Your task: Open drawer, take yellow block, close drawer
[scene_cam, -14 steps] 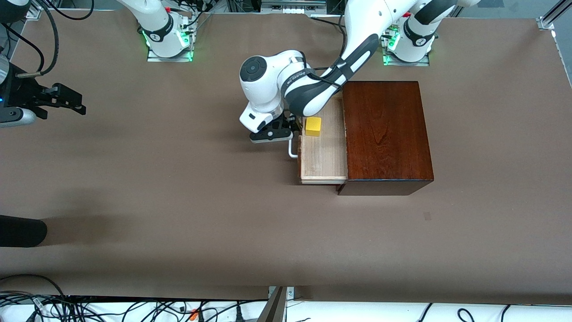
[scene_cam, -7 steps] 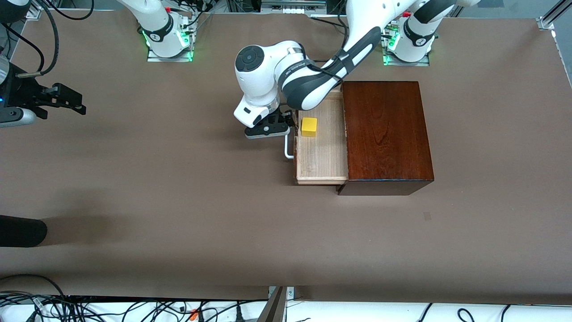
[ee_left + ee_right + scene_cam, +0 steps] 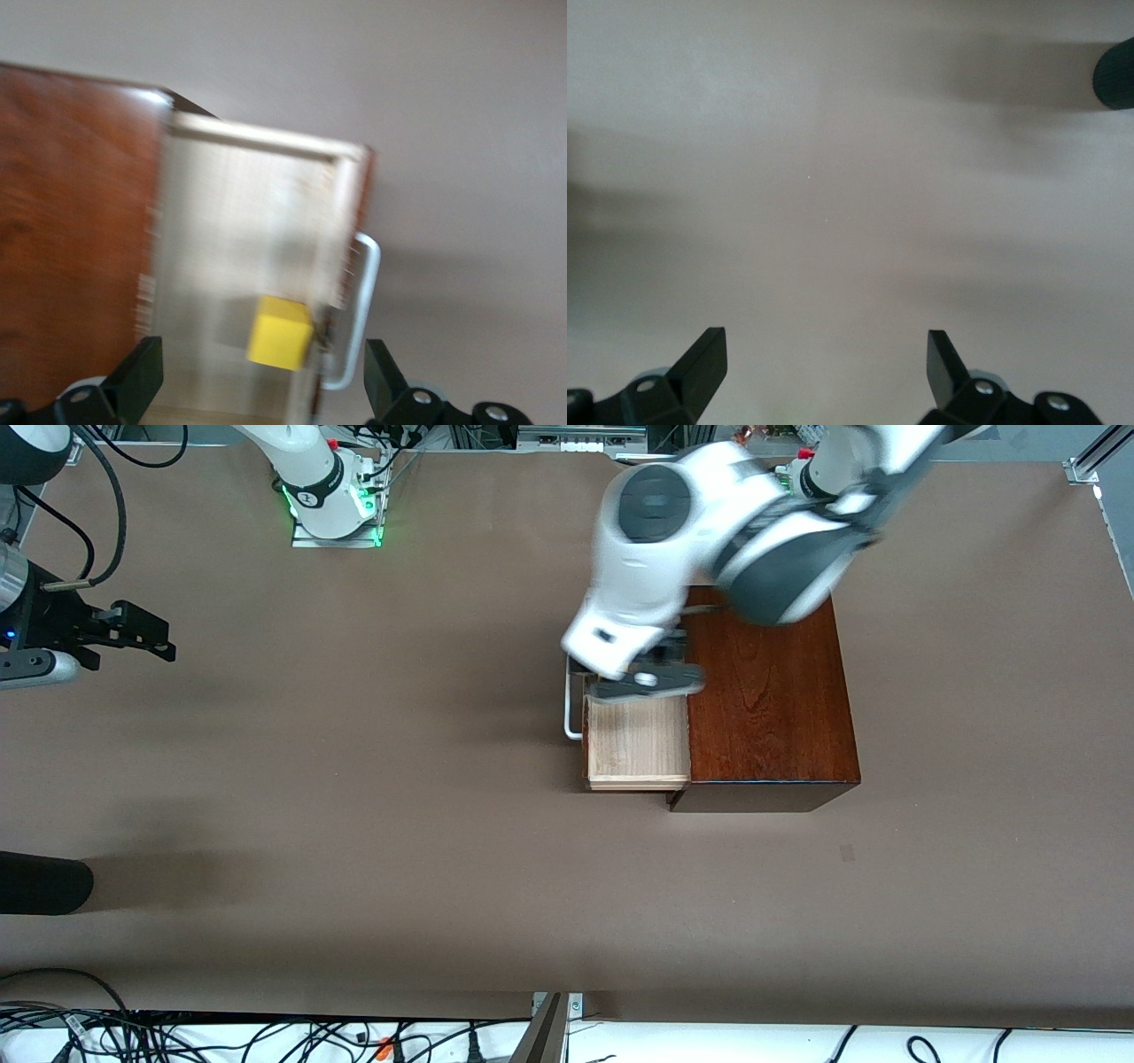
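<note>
Brown table (image 3: 354, 850) carried the reddish-brown wooden box (image 3: 766, 691), the landmark here. Nearest the front camera, the drawer (image 3: 638, 748) stood pulled out of the box toward the right arm's end, no farther out than half a second before, its white handle (image 3: 571, 713) on its front. Inside lay the yellow block (image 3: 279, 332), close to the handle end. Over it hung the left gripper (image 3: 647, 682), jaws wide apart and empty; earlier it sat low beside the handle. Well away from the box, the right gripper (image 3: 146, 638) waited, fingers apart.
</note>
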Action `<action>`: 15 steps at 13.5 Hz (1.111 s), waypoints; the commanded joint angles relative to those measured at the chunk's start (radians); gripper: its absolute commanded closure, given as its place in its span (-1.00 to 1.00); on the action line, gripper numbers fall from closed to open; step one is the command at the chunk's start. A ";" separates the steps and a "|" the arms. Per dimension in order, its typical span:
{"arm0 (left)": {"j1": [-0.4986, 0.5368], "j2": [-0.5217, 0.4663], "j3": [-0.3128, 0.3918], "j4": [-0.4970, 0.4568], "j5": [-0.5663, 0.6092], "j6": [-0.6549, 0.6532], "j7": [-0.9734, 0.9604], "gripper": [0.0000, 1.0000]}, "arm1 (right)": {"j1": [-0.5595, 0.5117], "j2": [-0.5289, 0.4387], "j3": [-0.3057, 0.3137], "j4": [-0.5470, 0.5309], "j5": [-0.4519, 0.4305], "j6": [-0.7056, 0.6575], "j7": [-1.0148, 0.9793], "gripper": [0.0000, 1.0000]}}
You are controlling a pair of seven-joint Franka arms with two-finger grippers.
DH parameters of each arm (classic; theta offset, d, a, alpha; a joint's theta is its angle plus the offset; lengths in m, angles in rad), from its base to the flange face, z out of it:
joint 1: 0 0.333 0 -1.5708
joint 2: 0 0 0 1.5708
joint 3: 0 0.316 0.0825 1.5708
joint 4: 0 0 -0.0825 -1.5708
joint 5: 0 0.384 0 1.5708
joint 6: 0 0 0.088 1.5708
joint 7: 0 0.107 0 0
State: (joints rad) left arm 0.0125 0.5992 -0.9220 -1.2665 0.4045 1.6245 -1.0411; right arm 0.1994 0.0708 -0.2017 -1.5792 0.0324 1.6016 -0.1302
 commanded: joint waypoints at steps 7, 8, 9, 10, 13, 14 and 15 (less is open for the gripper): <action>0.406 -0.033 -0.064 -0.070 -0.026 0.009 0.307 -1.00 | 0.023 -0.008 0.221 0.019 0.012 -0.089 -0.009 -1.00; 0.435 -0.035 -0.060 -0.068 -0.032 0.018 0.358 -1.00 | 0.023 -0.006 0.267 0.019 0.014 -0.094 -0.011 -1.00; 0.452 -0.038 -0.048 -0.063 -0.032 0.020 0.409 -1.00 | 0.023 -0.008 0.318 0.019 0.015 -0.094 -0.011 -1.00; 0.452 -0.053 -0.011 -0.062 -0.045 0.020 0.445 -1.00 | 0.025 -0.005 0.374 0.019 0.014 -0.085 -0.017 -1.00; 0.365 -0.162 0.231 -0.074 -0.206 0.038 0.623 -1.00 | 0.038 0.017 0.491 0.039 0.015 -0.037 -0.017 -1.00; 0.319 -0.200 0.326 -0.086 -0.275 0.035 0.691 -1.00 | 0.064 0.035 0.516 0.042 0.017 -0.016 -0.017 -1.00; 0.276 -0.244 0.416 -0.111 -0.326 0.035 0.741 -1.00 | 0.102 0.061 0.530 0.042 0.015 0.023 -0.025 -1.00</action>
State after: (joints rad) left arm 0.3726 0.4819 -0.6738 -1.3096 0.1765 1.6495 -0.4064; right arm 0.2583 0.0807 0.3024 -1.5663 0.0376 1.5856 -0.1337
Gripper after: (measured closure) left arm 0.000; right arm 0.000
